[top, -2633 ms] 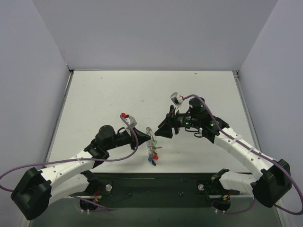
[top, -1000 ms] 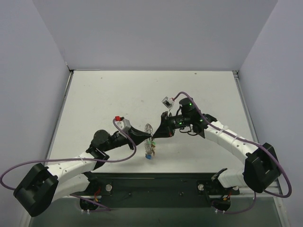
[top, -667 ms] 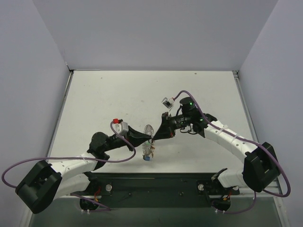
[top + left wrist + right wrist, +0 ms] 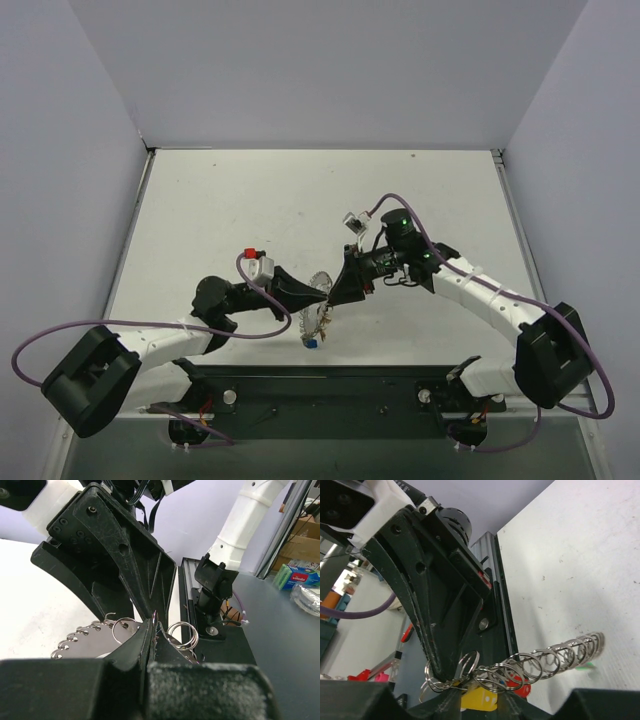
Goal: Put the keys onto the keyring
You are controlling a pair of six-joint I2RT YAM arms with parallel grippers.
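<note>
Top view, left to right.

Left gripper [image 4: 314, 290]: fingers pressed together, pinching the rim of the large round silvery metal keyring [image 4: 552, 657] with a bumpy edge. The ring sits just toward 6 o'clock of the white table's [image 4: 250, 200] centre. I cannot tell whether its far edge touches the surface.

Small metal keys [image 4: 479, 700] with yellow and red plastic heads are bunched beneath the ring on thin wire loops, at its 6 o'clock.

Right gripper [image 4: 338, 292]: tip meets the ring from 3 o'clock. Its jaws are partly open.

Handling, as a judgement: the ring looks stiff, light and slick, and free to swing. The keys dangle and may tangle. Hold the bare rim away from the loops. Pinch key heads flat, not the blades.
</note>
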